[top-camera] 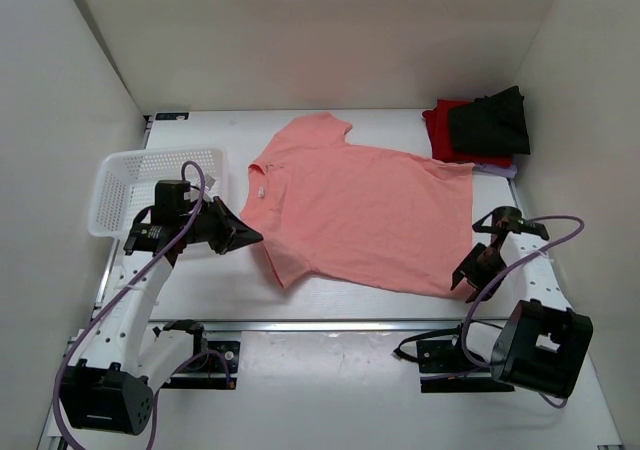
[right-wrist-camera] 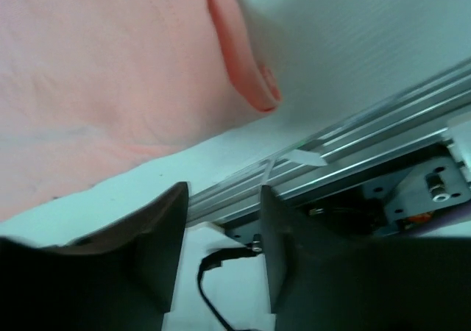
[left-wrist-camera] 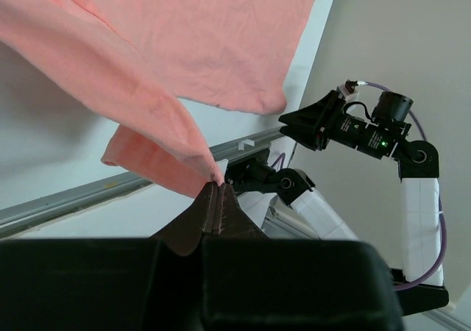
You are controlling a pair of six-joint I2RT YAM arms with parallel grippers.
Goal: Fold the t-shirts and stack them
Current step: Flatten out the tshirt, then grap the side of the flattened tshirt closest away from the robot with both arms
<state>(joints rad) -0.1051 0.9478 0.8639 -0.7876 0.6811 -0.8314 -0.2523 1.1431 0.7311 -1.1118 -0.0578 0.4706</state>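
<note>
A large salmon-pink t-shirt (top-camera: 360, 210) lies spread flat mid-table, neck to the left. My left gripper (top-camera: 252, 237) is shut on the shirt's near-left edge; in the left wrist view the closed jaws (left-wrist-camera: 215, 190) pinch a fold of pink cloth (left-wrist-camera: 147, 103) lifted off the table. My right gripper (top-camera: 464, 282) is open and empty just off the shirt's near-right hem corner; in the right wrist view its gap (right-wrist-camera: 222, 198) sits below the hem (right-wrist-camera: 250, 88). Folded red (top-camera: 438, 128), black (top-camera: 490, 122) and pale lavender (top-camera: 502, 170) shirts are stacked at the back right.
A white lattice basket (top-camera: 118, 185) stands at the left, beside my left arm. A metal rail (top-camera: 330, 325) runs along the table's near edge. White walls close in on the left, back and right.
</note>
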